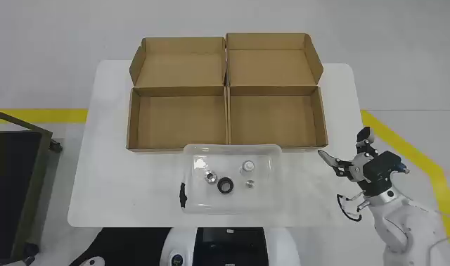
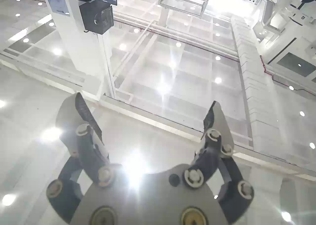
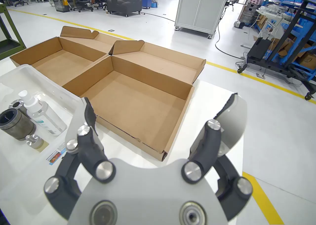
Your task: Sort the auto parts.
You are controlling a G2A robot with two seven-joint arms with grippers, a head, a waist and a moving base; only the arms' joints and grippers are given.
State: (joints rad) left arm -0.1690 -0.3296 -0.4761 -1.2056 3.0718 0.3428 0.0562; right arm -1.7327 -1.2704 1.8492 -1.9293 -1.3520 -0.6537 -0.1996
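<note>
A clear plastic tray (image 1: pixel 271 199) sits at the table's front middle. It holds a dark cylindrical bearing (image 3: pixel 14 122), a white spray bottle (image 3: pixel 42 114), and two small silver metal pieces. Behind the tray stand two open cardboard boxes, the left box (image 1: pixel 176 122) and the right box (image 1: pixel 274 119), both with bare floors. My right gripper (image 1: pixel 341 142) hovers open over the table to the right of the tray, near the right box's front corner (image 3: pixel 163 154), holding nothing. My left gripper (image 2: pixel 145 102) is open, with nothing between its fingers, pointing up at the ceiling.
Both box lids (image 1: pixel 232 58) lie folded back toward the table's far edge. A dark cart (image 1: pixel 21 181) stands on the floor to the left of the table. Yellow floor tape (image 1: pixel 401 143) runs past the right side. A small black piece (image 1: pixel 183 193) sits at the tray's left rim.
</note>
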